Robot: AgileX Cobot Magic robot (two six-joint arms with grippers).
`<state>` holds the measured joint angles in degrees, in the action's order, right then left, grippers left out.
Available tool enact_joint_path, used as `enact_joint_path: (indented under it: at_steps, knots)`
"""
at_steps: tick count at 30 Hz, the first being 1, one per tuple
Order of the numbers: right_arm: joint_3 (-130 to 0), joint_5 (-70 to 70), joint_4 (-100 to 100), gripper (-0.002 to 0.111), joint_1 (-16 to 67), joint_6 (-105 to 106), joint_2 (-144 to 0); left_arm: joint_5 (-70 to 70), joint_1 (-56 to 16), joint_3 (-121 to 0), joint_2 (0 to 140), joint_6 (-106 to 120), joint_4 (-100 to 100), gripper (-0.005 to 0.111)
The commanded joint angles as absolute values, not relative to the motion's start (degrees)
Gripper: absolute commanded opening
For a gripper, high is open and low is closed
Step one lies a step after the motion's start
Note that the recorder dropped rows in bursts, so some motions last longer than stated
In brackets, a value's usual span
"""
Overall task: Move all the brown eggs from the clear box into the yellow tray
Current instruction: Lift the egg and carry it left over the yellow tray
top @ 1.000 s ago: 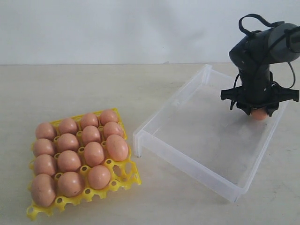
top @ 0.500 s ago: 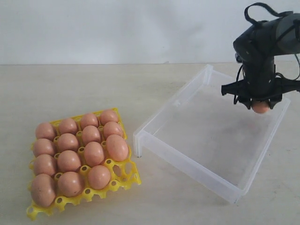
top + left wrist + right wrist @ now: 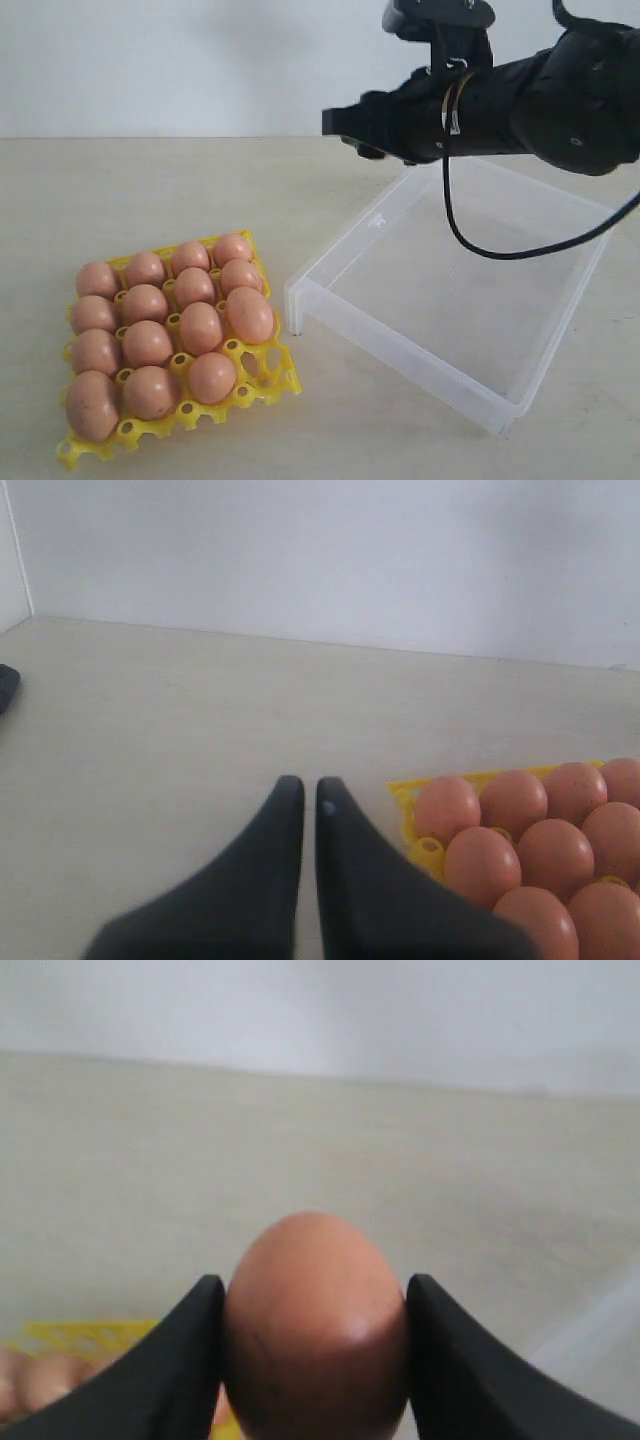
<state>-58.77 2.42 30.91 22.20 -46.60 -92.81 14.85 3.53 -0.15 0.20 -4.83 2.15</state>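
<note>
Right pincer [image 3: 315, 1282]: pinching one brown egg [image 3: 315, 1330] by its sides, held up off the surface [image 3: 200, 190]. The egg's long axis runs along the fingers, with the narrow end poking out past the tips.
Left pincer [image 3: 308, 792]: fingers pressed together, gripping nothing, near the yellow tray [image 3: 268, 388].
Tray: fifteen eggs [image 3: 148, 343] standing on end; the near right corner cup is bare.
Clear box [image 3: 400, 350]: on the surface right of the tray, apart from it.
Right arm [image 3: 520, 95]: stretched above the box's far corner.
</note>
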Motion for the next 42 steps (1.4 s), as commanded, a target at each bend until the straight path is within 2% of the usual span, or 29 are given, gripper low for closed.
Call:
enact_joint_path:
  at_steps: [1, 6, 11, 12, 13, 18, 20, 24, 30, 36, 39, 42]
  knots:
    - [-57.0, 17.07, 33.65, 0.0, 24.04, -46.07, -85.6, 14.37, 3.42, 0.0, 0.0, -4.93, 1.73, 0.004]
    - [-57.0, 27.64, 49.98, 0.0, 24.04, -45.35, -81.73, 14.37, 3.42, 0.0, 0.0, -4.93, 1.73, 0.004]
    - [-56.77, 31.53, 84.22, 0.0, 24.04, -46.13, -81.42, 14.37, 3.42, 0.0, 0.0, -4.93, 1.73, 0.004]
    - [-56.46, 32.75, 98.6, 0.0, 24.04, -49.2, -82.45, 14.37, 3.42, 0.0, 0.0, -4.93, 1.73, 0.004]
    - [-56.16, 32.89, 99.95, 0.0, 24.04, -50.69, -82.97, 14.37, 3.42, 0.0, 0.0, -4.93, 1.73, 0.004]
    - [-53.2, 33.59, 99.25, 0.0, 24.04, -59.15, -88.48, 14.37, 3.42, 0.0, 0.0, -4.93, 1.73, 0.004]
    - [-53.2, 36.69, 89.77, 0.0, 24.04, -65.69, -89.12, 14.37, 3.42, 0.0, 0.0, -4.93, 1.73, 0.004]
    - [-53.2, 41.02, 74.14, 0.0, 24.04, -62.65, -89.33, 14.37, 3.42, 0.0, 0.0, -4.93, 1.73, 0.004]
    - [-53.2, 59.56, 53.88, 0.0, 23.92, -60.61, -92.11, 14.37, 3.42, 0.0, 0.0, -4.93, 1.73, 0.004]
    - [-53.2, 69.96, 34.83, 0.0, 22.0, -59.4, -98.86, 14.37, 3.42, 0.0, 0.0, -4.93, 1.73, 0.004]
    - [-53.31, 69.96, 31.55, 0.0, 18.48, -70.17, -103.46, 14.37, 3.42, 0.0, 0.0, -4.93, 1.73, 0.004]
    - [-53.31, 69.96, 38.49, 0.0, 15.14, -77.68, -106.69, 14.37, 3.42, 0.0, 0.0, -4.93, 1.73, 0.004]
